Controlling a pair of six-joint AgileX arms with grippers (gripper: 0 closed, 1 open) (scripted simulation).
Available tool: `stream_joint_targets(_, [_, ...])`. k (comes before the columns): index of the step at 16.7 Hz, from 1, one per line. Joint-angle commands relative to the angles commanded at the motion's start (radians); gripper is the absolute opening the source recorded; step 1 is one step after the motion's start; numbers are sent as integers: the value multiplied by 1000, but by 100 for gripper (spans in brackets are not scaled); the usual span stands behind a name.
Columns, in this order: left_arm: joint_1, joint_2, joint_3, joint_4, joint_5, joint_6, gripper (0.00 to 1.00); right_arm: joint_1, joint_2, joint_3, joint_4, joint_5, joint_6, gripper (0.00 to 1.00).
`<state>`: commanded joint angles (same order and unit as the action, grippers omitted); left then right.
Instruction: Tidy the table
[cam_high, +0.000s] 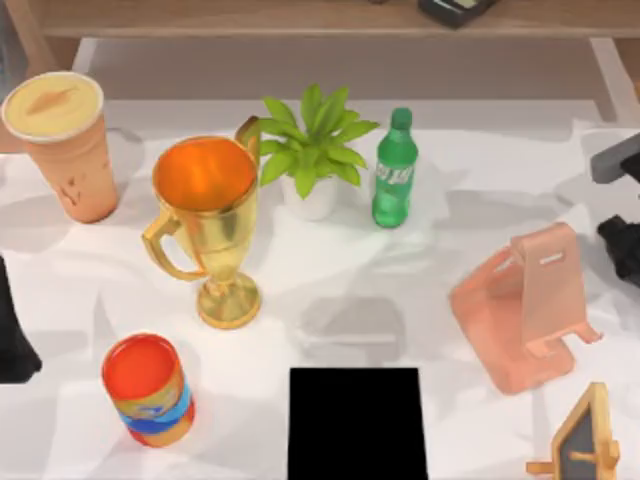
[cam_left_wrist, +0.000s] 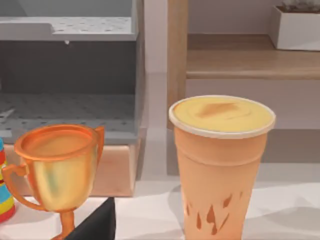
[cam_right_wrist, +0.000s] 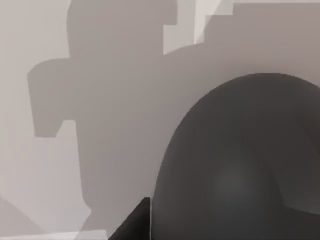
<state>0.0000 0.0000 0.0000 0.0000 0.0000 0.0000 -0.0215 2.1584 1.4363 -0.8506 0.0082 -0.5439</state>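
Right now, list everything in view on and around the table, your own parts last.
table: one, white, under everything
cup: one, orange with cream lid, far left
trophy: one, gold, right of the cup
potted plant: one, green in a white pot, far centre
bottle: one, green, beside the plant
can: one, red, blue and yellow, near left
black panel: one, near centre
phone stand: one, pink, right
small blackboard: one, wood-framed, near right corner
shelf: one, brown wood, behind the table
left arm: black, left edge
right arm: black, right edge
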Motion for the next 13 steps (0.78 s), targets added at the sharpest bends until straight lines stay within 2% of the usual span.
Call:
stream_joint_targets(4, [0, 0, 0, 0, 0, 0, 100, 3, -36, 38, -55, -14, 8, 0])
stream_joint_targets(13, [0, 0, 0, 0, 0, 0, 100, 1, -131, 255, -371, -15, 5, 0])
